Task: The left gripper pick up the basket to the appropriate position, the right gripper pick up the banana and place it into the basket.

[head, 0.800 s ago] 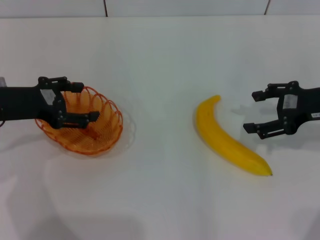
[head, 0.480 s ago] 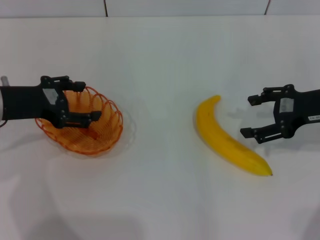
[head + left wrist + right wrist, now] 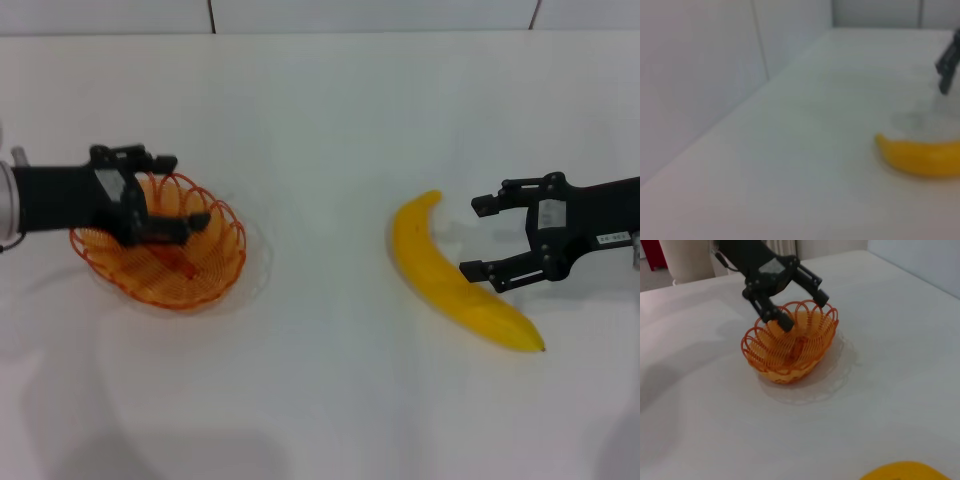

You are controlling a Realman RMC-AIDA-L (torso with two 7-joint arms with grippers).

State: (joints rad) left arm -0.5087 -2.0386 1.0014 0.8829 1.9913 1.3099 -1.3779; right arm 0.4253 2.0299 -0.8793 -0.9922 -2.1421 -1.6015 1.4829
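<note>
The orange wire basket [image 3: 190, 272] sits on the white table at the left. My left gripper [image 3: 188, 190] is open over its far rim, one finger outside the rim and one inside the bowl. The right wrist view shows the basket [image 3: 790, 352] and that left gripper [image 3: 804, 311] straddling the rim. The yellow banana [image 3: 440, 270] lies right of centre. My right gripper [image 3: 475, 238] is open just beside its middle, the lower fingertip at the banana's edge. The left wrist view shows the banana [image 3: 925, 157] and one finger [image 3: 946, 65] of the right gripper.
The white table [image 3: 320, 380] runs to a pale wall at the back. A darker orange strip of the weave runs along the bottom of the basket. Nothing else stands between the basket and the banana.
My left gripper has moved right, farther over the basket's rim. My right gripper has moved left, up to the banana. Basket and banana have not moved.
</note>
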